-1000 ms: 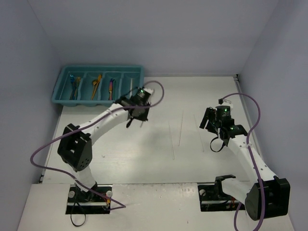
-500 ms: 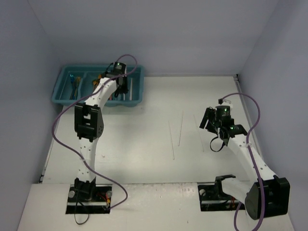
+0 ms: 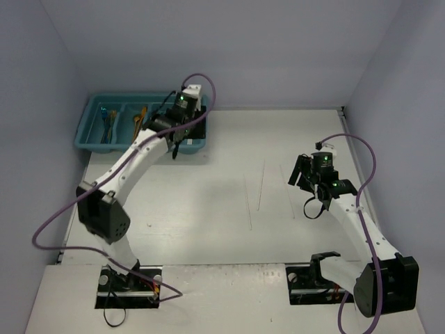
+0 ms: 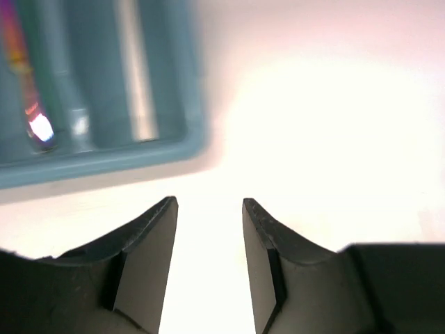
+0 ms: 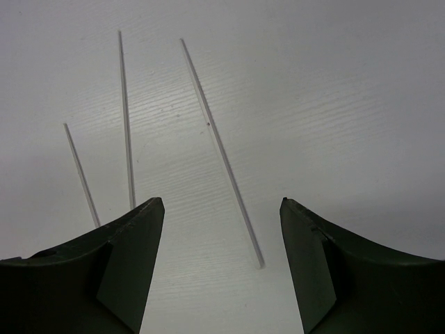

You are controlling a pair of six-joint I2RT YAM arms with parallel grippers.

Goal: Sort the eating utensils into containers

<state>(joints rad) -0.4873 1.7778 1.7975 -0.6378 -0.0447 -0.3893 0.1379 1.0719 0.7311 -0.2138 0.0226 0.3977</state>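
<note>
The teal cutlery tray (image 3: pixel 89 136) stands at the far left, with blue (image 3: pixel 108 125) and orange (image 3: pixel 141 118) utensils in its compartments. My left gripper (image 3: pixel 175 147) is open and empty, just off the tray's near right corner (image 4: pixel 188 136). In the left wrist view a pale stick (image 4: pixel 135 83) lies in the rightmost compartment and a multicoloured utensil (image 4: pixel 21 76) in the one beside it. My right gripper (image 3: pixel 300 174) is open and empty (image 5: pixel 221 209) above the table. Three thin pale sticks (image 5: pixel 222 153) (image 5: pixel 126 118) (image 5: pixel 82 174) lie below it; they also show in the top view (image 3: pixel 261 184) (image 3: pixel 247 203) (image 3: pixel 292 202).
Lilac walls close the table in at the back, left and right. The tray sits against the far left corner. Purple cables loop from both arms (image 3: pixel 55 223) (image 3: pixel 372 163).
My left arm swung over the tray, then drew back to the tray's near right corner. My right arm has not moved.
</note>
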